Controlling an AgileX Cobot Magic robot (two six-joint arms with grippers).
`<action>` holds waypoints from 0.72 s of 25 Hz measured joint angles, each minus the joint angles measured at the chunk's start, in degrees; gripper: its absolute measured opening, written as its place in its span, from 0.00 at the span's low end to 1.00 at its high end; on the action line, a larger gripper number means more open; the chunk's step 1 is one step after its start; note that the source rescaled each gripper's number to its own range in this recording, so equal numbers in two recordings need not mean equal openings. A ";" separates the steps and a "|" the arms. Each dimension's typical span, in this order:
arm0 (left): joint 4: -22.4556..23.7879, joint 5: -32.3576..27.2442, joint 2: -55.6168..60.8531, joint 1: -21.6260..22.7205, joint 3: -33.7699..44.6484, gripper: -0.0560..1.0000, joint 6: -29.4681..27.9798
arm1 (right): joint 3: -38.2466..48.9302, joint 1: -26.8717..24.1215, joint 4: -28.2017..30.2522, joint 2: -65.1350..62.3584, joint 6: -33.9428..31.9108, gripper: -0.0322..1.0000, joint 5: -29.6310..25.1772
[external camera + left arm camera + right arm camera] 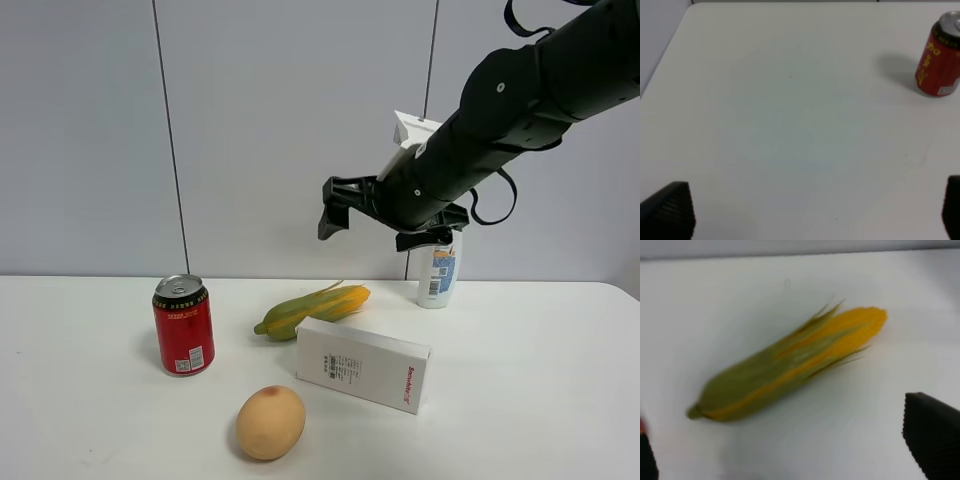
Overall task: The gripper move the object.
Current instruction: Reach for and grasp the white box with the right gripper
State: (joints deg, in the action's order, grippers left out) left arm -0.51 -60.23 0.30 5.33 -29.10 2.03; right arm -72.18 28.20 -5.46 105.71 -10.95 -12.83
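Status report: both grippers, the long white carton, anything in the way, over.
Right gripper open, raised above yellow-green corn cob. Left gripper open, holding nothing. Long flat white carton on white table, untouched. Corn lies close behind it.

shampoo bottle (438, 275) top hidden behind the right arm (480, 150), carton (362, 365) print too small to read. can (939, 57) cut by the left wrist view's edge. corn (790, 365) blurred in the right wrist view.

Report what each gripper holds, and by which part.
Nothing is held. The right gripper hangs open above the corn, the left gripper open over the table; the carton lies untouched.
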 joint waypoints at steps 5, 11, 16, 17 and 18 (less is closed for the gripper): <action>0.00 0.00 0.00 0.00 0.00 1.00 0.00 | 0.00 0.00 16.55 -0.72 2.34 1.00 -1.20; 0.00 0.00 0.00 0.00 0.00 1.00 0.00 | 0.00 0.33 16.46 -2.66 4.03 1.00 -1.93; 0.00 0.00 0.00 0.00 0.00 1.00 0.00 | -0.04 2.25 14.38 -2.78 4.14 1.00 -7.71; 0.00 0.00 0.00 0.00 0.00 1.00 0.00 | -0.04 2.58 14.32 -2.78 4.14 1.00 -8.36; 0.00 0.00 0.00 0.00 0.00 1.00 0.00 | -0.04 2.80 14.26 -2.78 4.14 1.00 -8.85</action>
State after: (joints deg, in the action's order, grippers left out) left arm -0.51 -60.23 0.30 5.33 -29.10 2.03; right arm -72.23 31.00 8.81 102.93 -6.81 -21.68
